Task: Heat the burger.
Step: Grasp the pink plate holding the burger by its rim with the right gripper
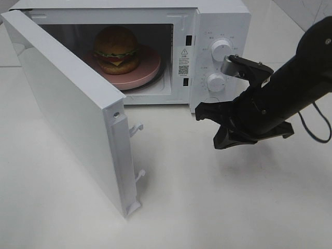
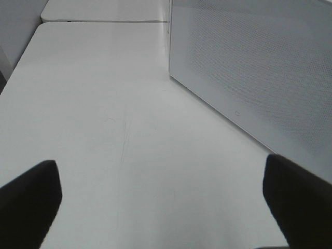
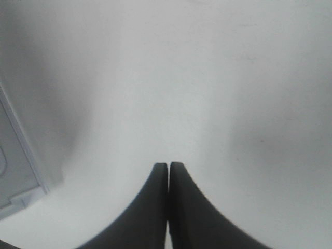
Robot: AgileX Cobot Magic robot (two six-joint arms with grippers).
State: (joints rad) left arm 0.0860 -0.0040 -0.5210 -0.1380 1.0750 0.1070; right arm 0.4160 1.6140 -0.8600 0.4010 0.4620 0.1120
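My right gripper (image 3: pixel 168 171), pressed together, hovers over the table (image 3: pixel 233 78); my left gripper (image 2: pixel 161 171) is spread wide beside the open microwave door (image 1: pixel 67 104). Beyond, the burger (image 1: pixel 116 49) sits on a pink plate (image 1: pixel 153 70) inside the microwave (image 1: pixel 223 21), well apart from both.

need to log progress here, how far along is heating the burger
Done: the burger sits on the pink plate inside the microwave. In hand: nothing is gripped. The right pincer is shut and empty over the table in front of the microwave. The left pincer is open beside the door. Left: the door stands wide open and needs shutting, then a knob likely needs turning.
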